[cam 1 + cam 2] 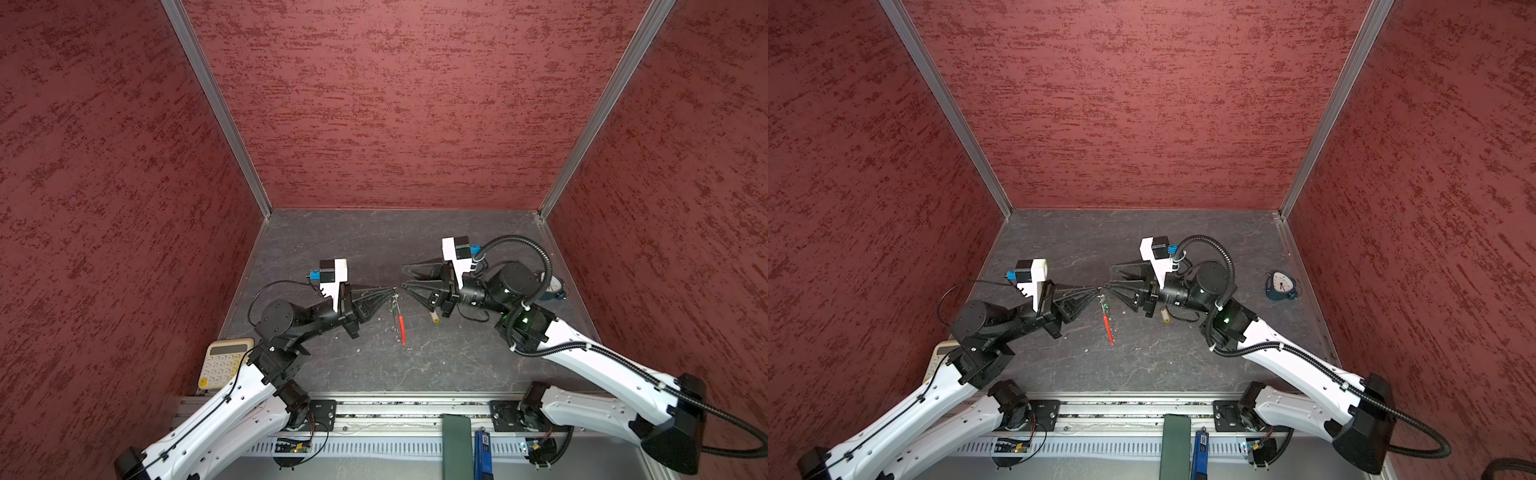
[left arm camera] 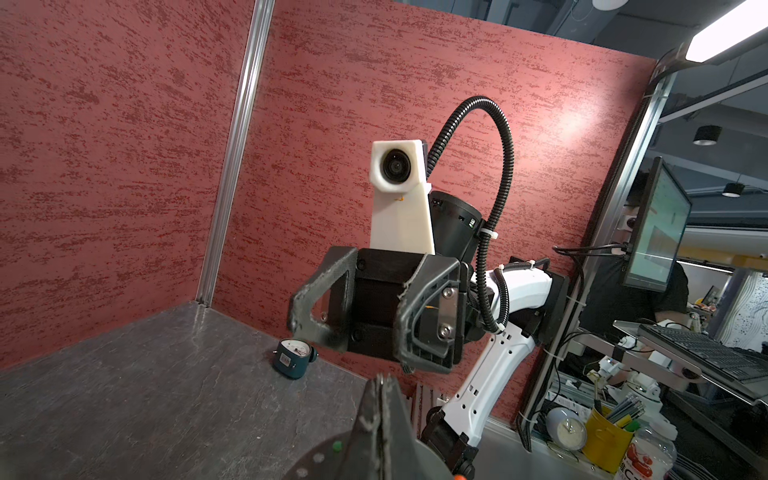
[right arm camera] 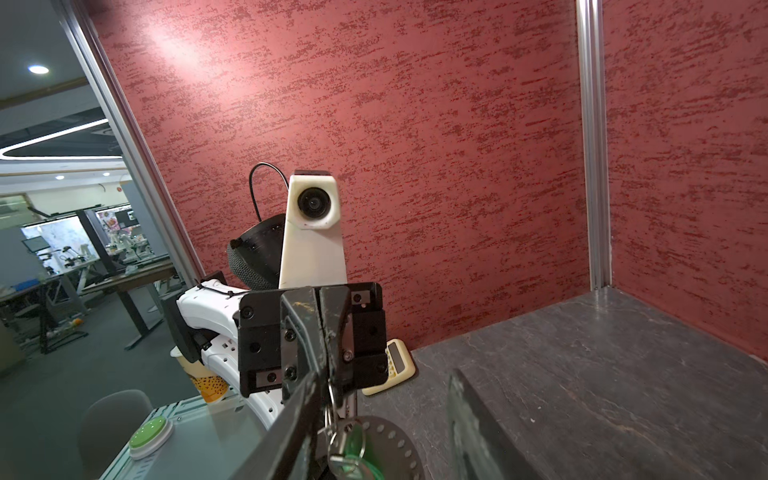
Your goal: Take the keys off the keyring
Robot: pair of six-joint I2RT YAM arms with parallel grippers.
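My left gripper [image 1: 390, 291] is shut on the top of the keyring [image 1: 402, 328], a wire loop that hangs down from the tips with its red sleeve toward the floor. A green key [image 3: 353, 451] dangles among the small silver rings just under the grip, seen also in a top view [image 1: 1106, 306]. The yellow key [image 1: 435, 318] lies loose on the grey floor under my right wrist. My right gripper [image 1: 404, 277] faces the left one, open, with nothing between its fingers. Its near finger [image 3: 291, 419] stands right beside the hanging rings.
A cream calculator [image 1: 224, 361] lies by the left arm's base. A teal dial gauge [image 1: 1282, 286] sits at the right near the wall. Red walls close three sides. A green block [image 1: 457, 444] and a blue item [image 1: 482, 451] stand at the front rail.
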